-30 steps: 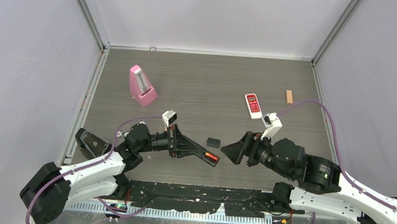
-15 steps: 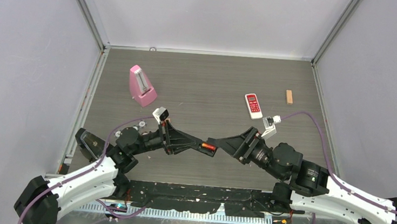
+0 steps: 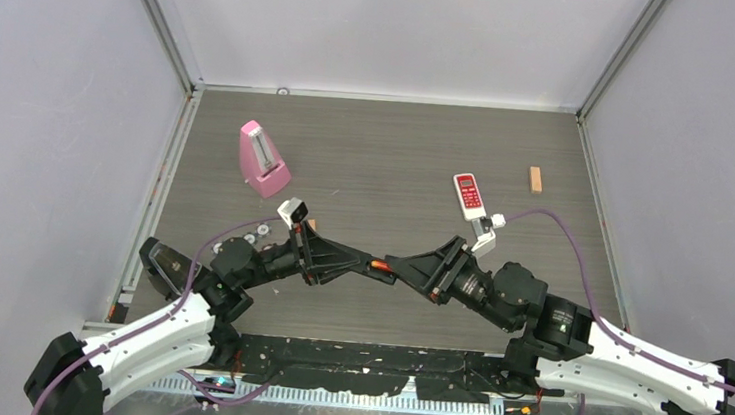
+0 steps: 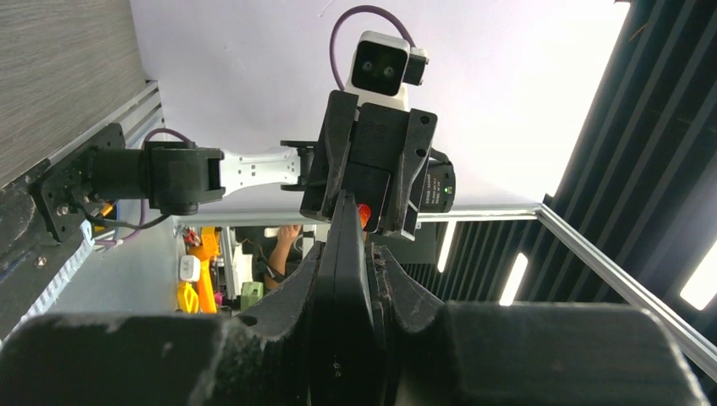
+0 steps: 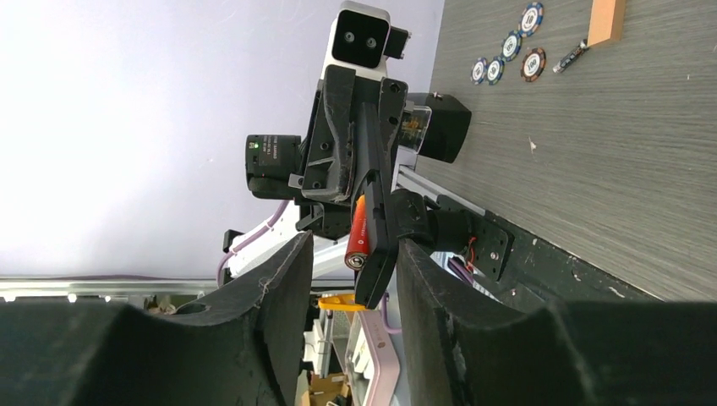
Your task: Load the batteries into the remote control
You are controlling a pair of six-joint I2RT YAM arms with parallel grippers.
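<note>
My left gripper (image 3: 363,265) is shut on a black remote control (image 3: 385,270), held edge-on above the table's middle. One orange-red battery (image 3: 380,265) lies along the remote's free end. In the right wrist view the battery (image 5: 358,233) sits on the left face of the remote (image 5: 376,228). My right gripper (image 5: 353,254) is open and straddles that end: its right finger is against the remote, and a gap separates its left finger from the battery. From the left wrist view the remote (image 4: 342,279) fills the jaws, and a bit of the red battery (image 4: 363,213) shows.
A white and red remote (image 3: 468,195) lies right of centre, a tan block (image 3: 536,179) beyond it. A pink metronome (image 3: 263,158) stands at the back left. Several poker chips (image 5: 511,46), a thin stick (image 5: 571,56) and a tan block (image 5: 607,19) lie near the left arm.
My right gripper moved left onto the remote's free end and its jaws narrowed. My left gripper carried the remote and battery slightly farther from the table's near edge.
</note>
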